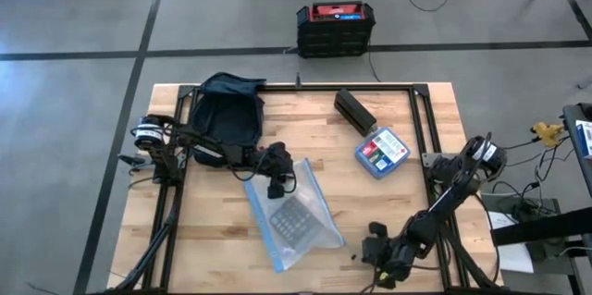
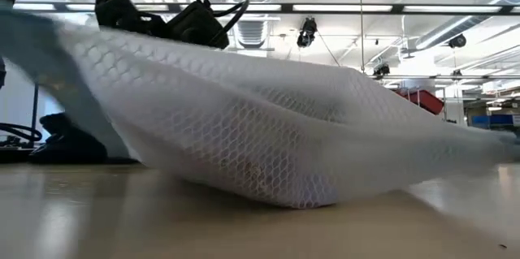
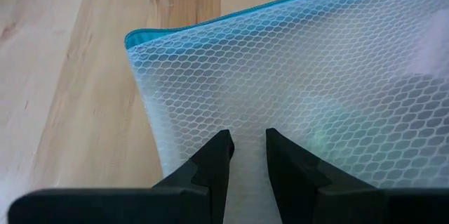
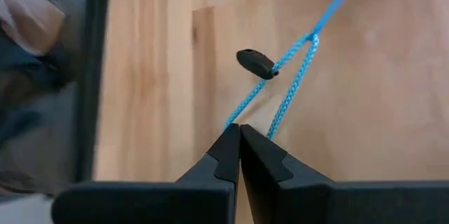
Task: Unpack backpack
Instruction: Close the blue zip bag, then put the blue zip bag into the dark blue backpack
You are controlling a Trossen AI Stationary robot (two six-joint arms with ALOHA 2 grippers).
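The dark navy backpack (image 1: 227, 110) lies at the table's far left. A translucent mesh pouch (image 1: 296, 216) with a teal edge (image 3: 210, 20) lies in the middle and fills the low view (image 2: 268, 129). My left gripper (image 1: 276, 184) is slightly open over its far end. Near the front right, my right gripper (image 1: 384, 256) is shut on a thin blue cord (image 4: 295, 62) that carries a black toggle (image 4: 256, 63). My left gripper holds its two fingers apart over the mesh pouch's wall (image 3: 247, 122), near the teal edge, coming from above. The pouch's underside (image 2: 301, 198) rests on the table. My right gripper pinches the blue cord's loop (image 4: 245, 112) at its fingertips. The cord runs away over the wood, fairly straight.
A black oblong box (image 1: 354, 110) and a small blue box with a red label (image 1: 382, 152) lie on the table's right half. A black crate with a red top (image 1: 335, 25) stands on the floor beyond the far edge. Black frame rails (image 1: 421, 129) line the table.
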